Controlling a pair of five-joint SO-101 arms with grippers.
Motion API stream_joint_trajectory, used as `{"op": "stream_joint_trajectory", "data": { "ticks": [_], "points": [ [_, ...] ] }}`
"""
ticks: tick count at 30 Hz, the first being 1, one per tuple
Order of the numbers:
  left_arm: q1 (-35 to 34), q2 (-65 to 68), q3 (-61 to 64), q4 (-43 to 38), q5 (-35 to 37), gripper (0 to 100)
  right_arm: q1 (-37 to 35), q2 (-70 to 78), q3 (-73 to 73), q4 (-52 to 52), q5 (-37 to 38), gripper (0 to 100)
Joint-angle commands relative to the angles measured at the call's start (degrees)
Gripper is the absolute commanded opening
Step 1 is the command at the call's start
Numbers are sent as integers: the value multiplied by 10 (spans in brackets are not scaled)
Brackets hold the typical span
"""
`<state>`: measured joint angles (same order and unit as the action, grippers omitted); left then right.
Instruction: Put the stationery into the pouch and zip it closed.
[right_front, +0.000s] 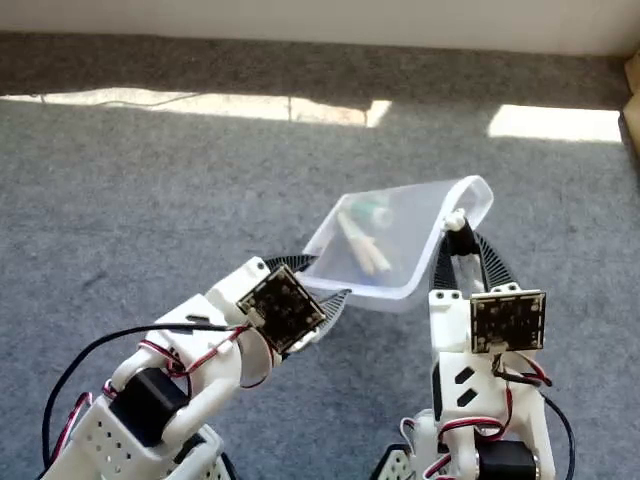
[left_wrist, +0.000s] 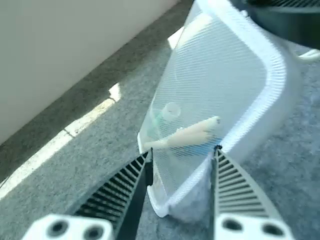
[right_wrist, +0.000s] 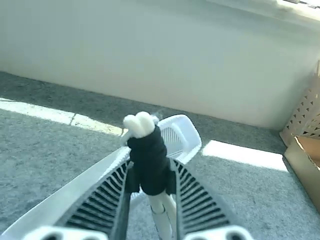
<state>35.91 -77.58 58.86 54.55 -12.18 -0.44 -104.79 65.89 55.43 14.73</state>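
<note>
Translucent white mesh pouch (right_front: 400, 235) is between the two arms above the grey carpet (right_front: 150, 200), near its middle and toward the robot's edge. The stationery is already inside: pale pens (right_front: 362, 250) and a green-capped item (right_front: 372, 212). By my judgement the zipping step is in hand; how far the zip has run cannot be told.

The left end effector (left_wrist: 182, 152) is partly closed, its jaws around the pouch's near corner but not yet gripping it. The right end effector (right_wrist: 149, 175) is pressed together on the black zip pull (right_wrist: 147, 157) at the opposite end.

The next move calls for the left to grip the pouch and keep it taut while the right draws the pull along the opening.
</note>
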Motion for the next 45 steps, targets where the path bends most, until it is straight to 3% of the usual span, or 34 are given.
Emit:
{"op": "stream_joint_trajectory", "data": {
  "ticks": [1, 12, 16, 21, 26, 31, 39, 45],
  "points": [
    [46, -8, -56, 48, -4, 190, -18, -4, -24, 3, -4, 8],
    [117, -5, -46, 46, 0, 217, -20, -4, -24, 4, -4, 8],
    [115, -4, -6, -24, 34, 216, -29, -4, -24, 10, -4, 8],
    [116, -6, 44, -99, 69, 216, -100, -4, -29, 56, 28, 8],
    [115, -3, 59, -121, 70, 216, -107, -4, -29, 65, 28, 8],
    [114, -6, 78, -163, 69, 157, -107, -4, -29, 65, 30, 8],
    [114, -7, 165, -304, 69, 63, -107, -4, -29, 65, 31, 8],
    [109, -7, 165, -314, 69, 6, -104, -4, -29, 65, 31, 8]
  ]
}}
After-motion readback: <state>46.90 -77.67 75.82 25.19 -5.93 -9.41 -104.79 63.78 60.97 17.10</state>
